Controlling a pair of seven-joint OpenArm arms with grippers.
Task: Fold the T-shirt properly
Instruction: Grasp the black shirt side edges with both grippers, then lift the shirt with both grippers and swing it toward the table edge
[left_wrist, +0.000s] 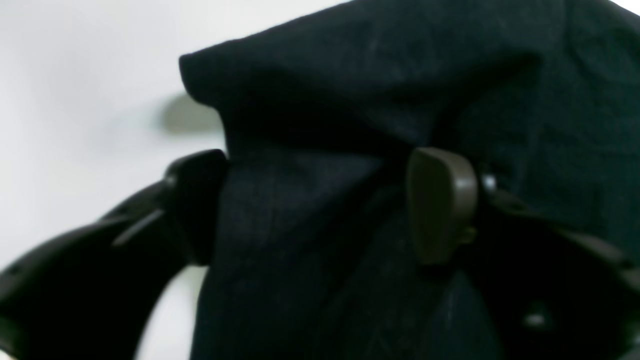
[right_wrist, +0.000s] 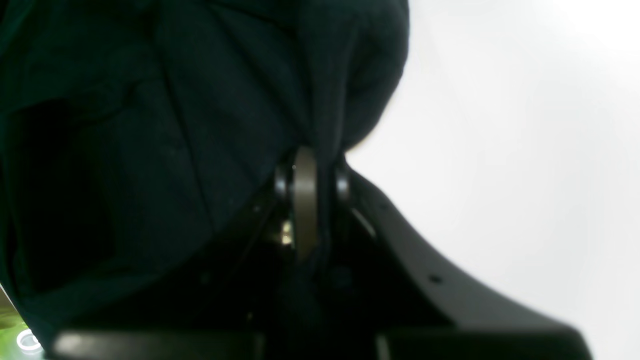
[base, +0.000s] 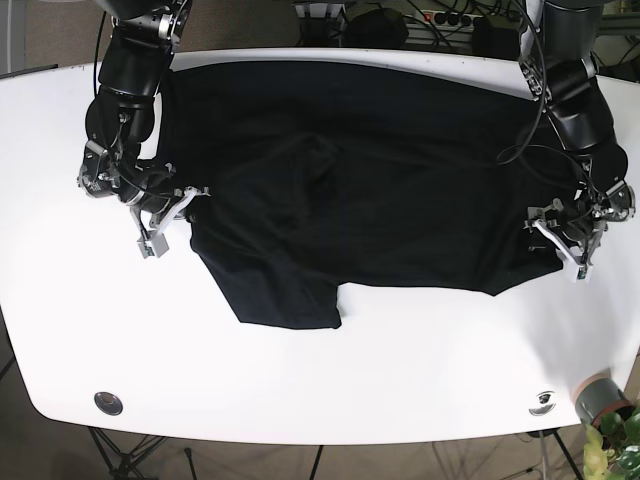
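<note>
left fingers (left_wrist: 320, 205) closing on t-shirt (base: 370, 190) edge | right fingers (right_wrist: 305, 200) clamp opposite edge | both arms low

Left wrist view: blurred throughout — the T-shirt (left_wrist: 380, 100) is cut off at the top, right and bottom edges.
Right wrist view: dark and soft; the fabric between the right gripper (right_wrist: 312, 195) pads is barely made out.
Base view: the fingertips of both grippers are too small to be resolved — the potted plant (base: 615, 440) is cropped at the corner.
</note>
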